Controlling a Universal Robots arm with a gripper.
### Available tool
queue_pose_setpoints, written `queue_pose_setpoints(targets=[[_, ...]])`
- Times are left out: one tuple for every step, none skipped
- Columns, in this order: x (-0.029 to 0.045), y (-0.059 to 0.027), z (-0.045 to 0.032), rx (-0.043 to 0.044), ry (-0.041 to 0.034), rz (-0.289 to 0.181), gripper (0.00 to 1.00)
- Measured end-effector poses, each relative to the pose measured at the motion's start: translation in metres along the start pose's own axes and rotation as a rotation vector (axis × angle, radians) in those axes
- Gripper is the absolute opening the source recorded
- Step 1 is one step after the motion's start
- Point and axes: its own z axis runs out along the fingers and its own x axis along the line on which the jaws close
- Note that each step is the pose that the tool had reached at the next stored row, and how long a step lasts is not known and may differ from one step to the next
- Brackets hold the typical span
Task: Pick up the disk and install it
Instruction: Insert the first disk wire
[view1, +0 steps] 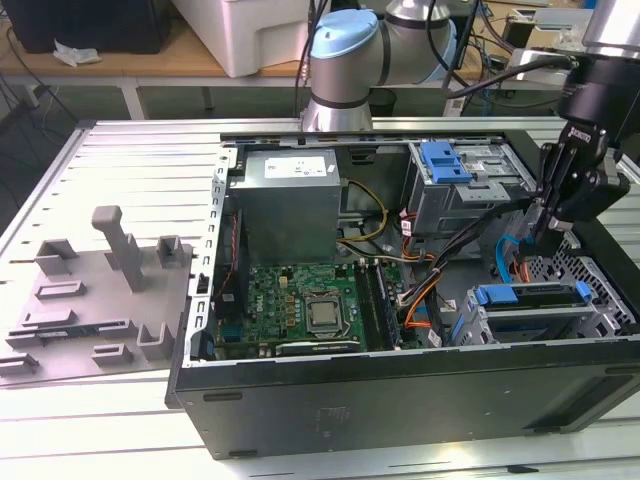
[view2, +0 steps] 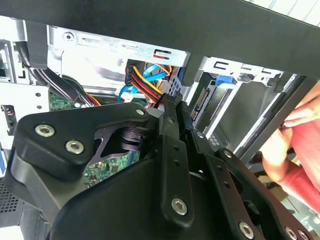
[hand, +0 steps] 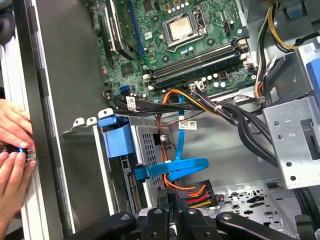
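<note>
Disk (view1: 530, 305) sat blue-framed in a bay at the lower right of the exterior view, inside the computer case (view1: 400, 410) | gripper (view1: 541, 238) hung just above it in that frame, apart from it | fingers (view2: 172, 150) drawn narrow, nearly together, tips at the red-and-yellow cable plug (hand: 196, 191), not holding the disk.

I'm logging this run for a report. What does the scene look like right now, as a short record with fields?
case: open, lying on its side
disk: seated in the bay at the exterior view's right, blue frame showing
gripper: low inside the case, by the power cable close to the disk
motherboard: exposed
hands: a person's, outside the case wall
</note>
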Motion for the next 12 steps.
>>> queue_pose_setpoints(targets=[[0.0014, -0.0001, 0.0003, -0.0005, -0.0059, -0.001, 0.17], [0.0042, -0.0002, 0.0009, -0.0016, -0.0169, -0.002, 0.17], [0.0065, -0.0001, 0.0013, -0.0024, -0.0243, -0.002, 0.17], [0.0077, 0.0002, 0.0013, -0.0025, -0.0273, -0.003, 0.17], [0.0089, 0.0006, 0.0014, -0.0026, -0.0302, -0.003, 0.17], [0.0101, 0.0014, 0.0012, -0.0019, -0.0315, -0.003, 0.17], [0.0107, 0.002, 0.0011, -0.0008, -0.0321, -0.004, 0.17], [0.0113, 0.0026, 0.001, 0.0006, -0.0327, -0.006, 0.17], [0.0117, 0.003, 0.001, 0.0021, -0.0332, -0.008, 0.17], [0.0121, 0.0034, 0.001, 0.004, -0.0338, -0.012, 0.17], [0.0129, 0.0037, 0.001, 0.0057, -0.0345, -0.014, 0.17], [0.0134, 0.0036, 0.0012, 0.0064, -0.0354, -0.016, 0.17]])
